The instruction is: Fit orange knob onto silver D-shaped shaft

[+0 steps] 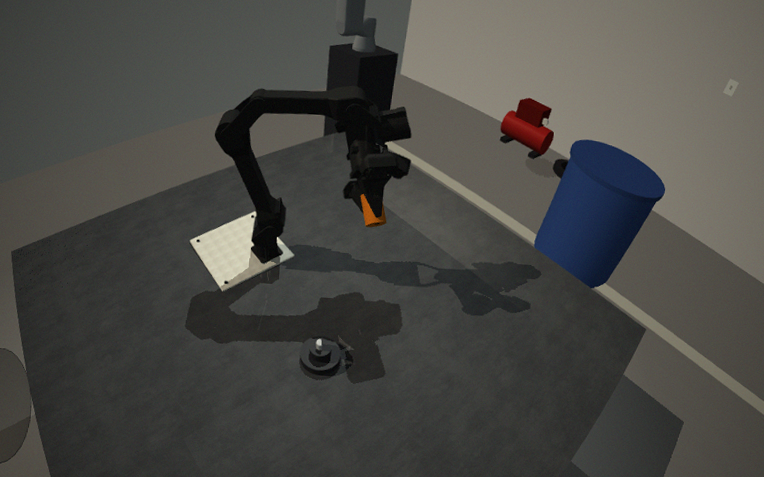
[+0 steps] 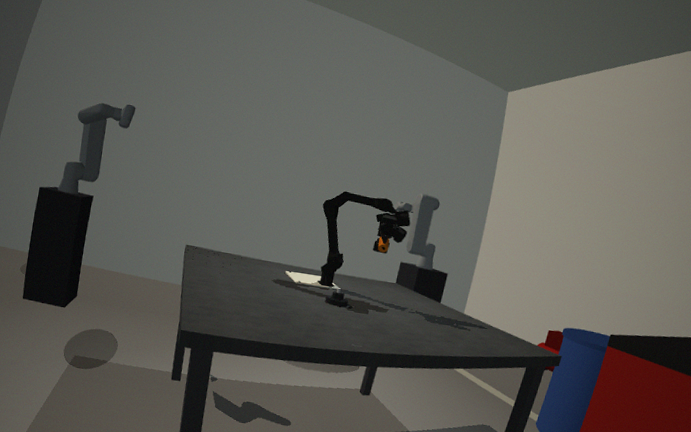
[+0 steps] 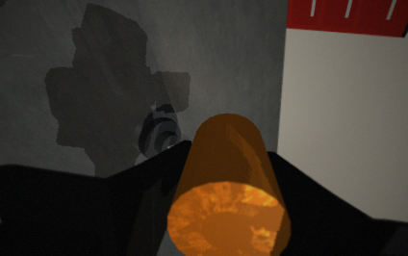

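My gripper [image 1: 370,200] [image 2: 381,242] [image 3: 227,153] is shut on the orange knob [image 1: 371,212] [image 2: 381,245] [image 3: 230,192] and holds it high above the table, tilted. In the wrist view the knob fills the lower middle between the black fingers; I cannot see a hole in its near end. The round dark pedestal [image 1: 320,359] [image 2: 336,300] [image 3: 159,132] stands on the table nearer the front, with the short silver shaft [image 1: 318,343] upright at its centre. The knob is well above and behind the pedestal, apart from it.
The arm's white base plate [image 1: 225,251] [image 2: 300,277] lies on the dark table [image 1: 136,357] [image 2: 256,314]. A blue barrel [image 1: 596,209] [image 2: 571,386] and a red compressor [image 1: 527,127] stand on the floor to the right. Grey arms on black pedestals [image 2: 57,243] stand behind.
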`<state>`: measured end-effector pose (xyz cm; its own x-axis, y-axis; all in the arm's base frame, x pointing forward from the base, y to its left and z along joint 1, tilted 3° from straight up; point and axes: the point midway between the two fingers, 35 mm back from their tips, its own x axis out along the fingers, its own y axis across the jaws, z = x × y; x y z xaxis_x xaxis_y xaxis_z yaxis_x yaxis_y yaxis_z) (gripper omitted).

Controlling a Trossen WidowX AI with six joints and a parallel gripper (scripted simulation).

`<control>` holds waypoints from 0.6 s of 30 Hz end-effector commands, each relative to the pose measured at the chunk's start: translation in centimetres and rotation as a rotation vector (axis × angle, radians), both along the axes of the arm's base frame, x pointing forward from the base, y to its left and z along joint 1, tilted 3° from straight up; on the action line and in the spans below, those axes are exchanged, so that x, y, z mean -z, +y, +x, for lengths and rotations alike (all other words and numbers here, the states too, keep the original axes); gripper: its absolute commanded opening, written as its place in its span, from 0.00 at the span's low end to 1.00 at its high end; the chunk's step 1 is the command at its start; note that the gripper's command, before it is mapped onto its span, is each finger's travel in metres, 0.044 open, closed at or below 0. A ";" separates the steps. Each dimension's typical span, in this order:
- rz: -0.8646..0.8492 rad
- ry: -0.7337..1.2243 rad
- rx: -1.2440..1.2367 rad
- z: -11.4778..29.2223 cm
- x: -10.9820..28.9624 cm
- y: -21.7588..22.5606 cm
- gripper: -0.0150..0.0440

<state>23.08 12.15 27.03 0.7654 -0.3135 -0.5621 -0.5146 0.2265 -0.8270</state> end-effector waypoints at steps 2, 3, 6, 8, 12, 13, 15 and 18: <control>-0.006 -0.037 0.006 0.0 -0.4 -0.1 0.25; -0.008 -0.042 0.006 0.0 -0.4 -0.1 0.25; -0.020 -0.071 0.007 0.0 -0.3 -0.1 0.25; -0.027 -0.088 0.007 -0.1 -0.3 -0.1 0.25; -0.044 -0.127 0.008 -0.1 -0.1 0.0 0.25; -0.048 -0.137 0.008 -0.2 -0.1 0.0 0.25; -0.052 -0.146 0.008 -0.2 -0.1 0.0 0.25; -0.045 -0.107 0.002 -0.2 0.1 0.0 0.25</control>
